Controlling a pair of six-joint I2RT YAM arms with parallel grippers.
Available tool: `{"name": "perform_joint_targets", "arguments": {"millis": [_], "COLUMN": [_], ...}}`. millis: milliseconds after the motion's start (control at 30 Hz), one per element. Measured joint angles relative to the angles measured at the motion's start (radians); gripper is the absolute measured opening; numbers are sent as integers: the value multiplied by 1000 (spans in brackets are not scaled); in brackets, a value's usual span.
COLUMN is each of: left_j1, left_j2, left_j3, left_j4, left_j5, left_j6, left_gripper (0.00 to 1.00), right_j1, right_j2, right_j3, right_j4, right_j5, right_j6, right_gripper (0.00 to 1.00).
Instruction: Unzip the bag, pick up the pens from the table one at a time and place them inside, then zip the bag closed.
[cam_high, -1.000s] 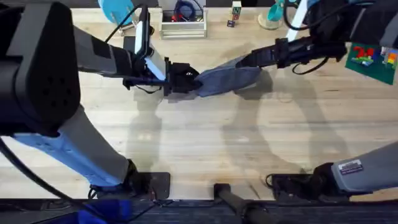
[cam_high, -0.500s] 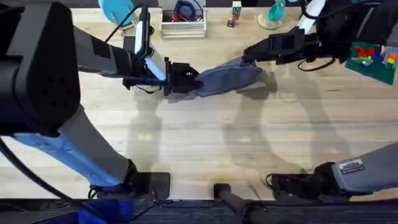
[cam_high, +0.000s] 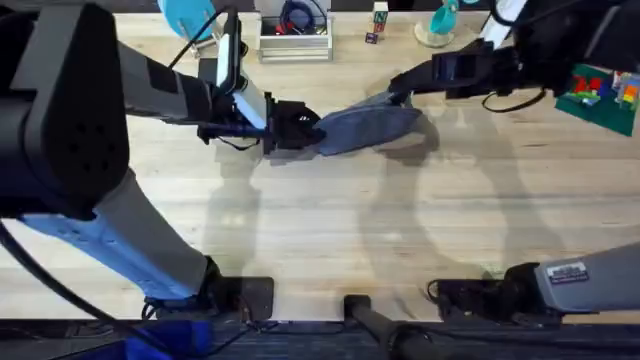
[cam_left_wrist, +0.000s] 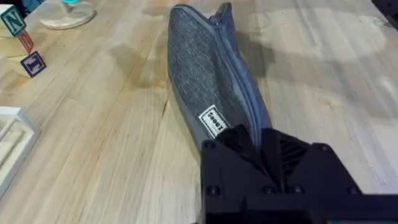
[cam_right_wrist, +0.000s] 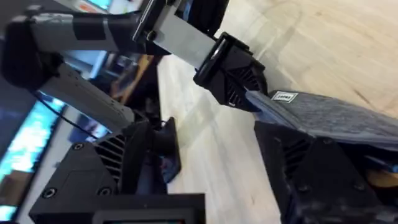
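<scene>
Bag: blue-grey pouch (cam_high: 362, 127) is held only by the left gripper, one end pinched, the far end free.
Left gripper: left gripper (cam_high: 300, 127) is clamping down on the near end of the bag (cam_left_wrist: 214, 93), fingers squeezed narrow on the fabric just past the little white label (cam_left_wrist: 216, 122). Looks solid to me.
Right gripper: right gripper (cam_high: 398, 88) is sitting open and clear of the opposite tip, where the zipper line ends. It's not pinching the pull.
Zipper: teeth (cam_left_wrist: 239, 74) are looking closed along the whole run from the left wrist view.
Doing it well: I'd guess the pull needs dragging straight along the zipper line while the left one is keeping the pouch taut, no twisting.
Pens: not spotting them from here.
Open room: table (cam_high: 330, 230) on the base side of both grippers is bare wood.
Edges: tray (cam_high: 295, 42) and small blocks (cam_high: 377, 24) are crowding the far side, beyond the grippers, and a green toy thing (cam_high: 598, 95) is sitting out past the right gripper.
</scene>
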Motion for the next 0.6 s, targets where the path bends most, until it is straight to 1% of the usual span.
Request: {"name": "perform_joint_targets", "arguments": {"millis": [200, 367, 600], "left_j1": [0, 0, 0], "left_j2": [0, 0, 0], "left_j3": [0, 0, 0], "left_j4": [0, 0, 0], "left_j5": [0, 0, 0], "left_j6": [0, 0, 0], "left_gripper": [42, 41, 41], "right_j1": [0, 0, 0], "right_j2": [-71, -75, -74], "right_j3": [0, 0, 0], "right_j4": [-14, -42, -66], "right_j5": [100, 203, 396], "right_j6": [0, 0, 0], "right_gripper": [996, 996, 997]}}
